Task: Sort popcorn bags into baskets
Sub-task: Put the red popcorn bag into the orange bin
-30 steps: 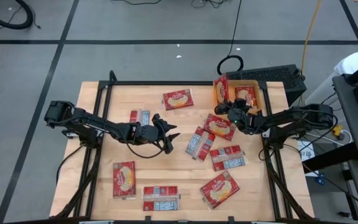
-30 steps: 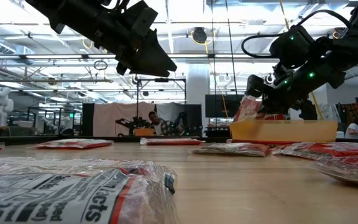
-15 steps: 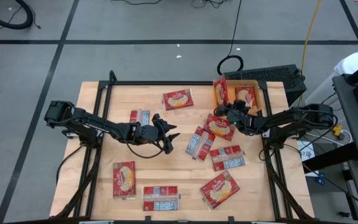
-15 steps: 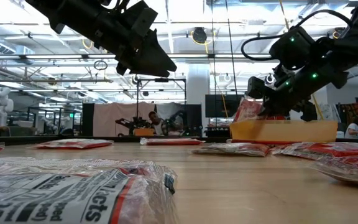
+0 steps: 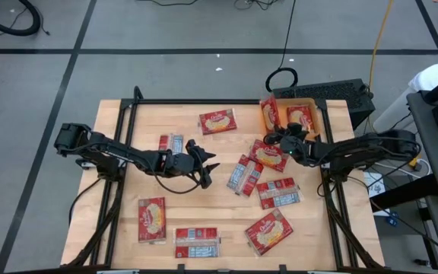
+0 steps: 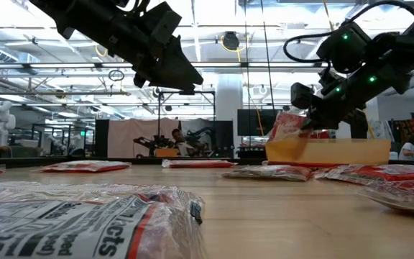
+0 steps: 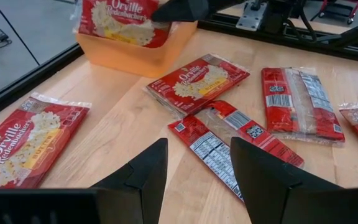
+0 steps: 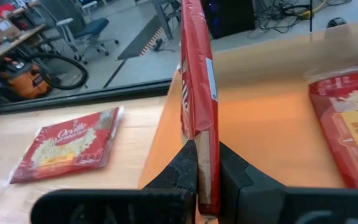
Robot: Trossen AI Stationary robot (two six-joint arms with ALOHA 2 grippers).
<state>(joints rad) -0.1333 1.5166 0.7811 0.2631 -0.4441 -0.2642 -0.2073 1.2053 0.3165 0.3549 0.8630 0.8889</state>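
up at about one o'clock on the table (image 5: 128, 164), pinched tight in the right gripper (image 5: 273, 138): one red popcorn bag (image 8: 196, 93), held by its bottom edge. stands up on its thin side, long way pointing up, right over the near wall of the orange basket (image 5: 316, 120). sits just on the nine o'clock edge of that basket, not down inside yet. already lying flat in the basket: another bag (image 5: 299, 116), on the three o'clock half.

so probably a small push toward three o'clock, then a let-go, to drop the held bag next to that one. could tip back out over the wall and land on the table if let go too soon.

near the middle of the table, up in the air and holding nothing: the left gripper (image 5: 210, 164), fingers partly apart. points toward three o'clock, at a small bunch of bags (image 5: 245, 173) lying flat, some picture side up, some label side up. nearest one lies slanted, long way running from about one to seven. closer to this arm than to the busy one, so likely its next pick.

more bags (image 5: 151, 219) down near six and seven o'clock.
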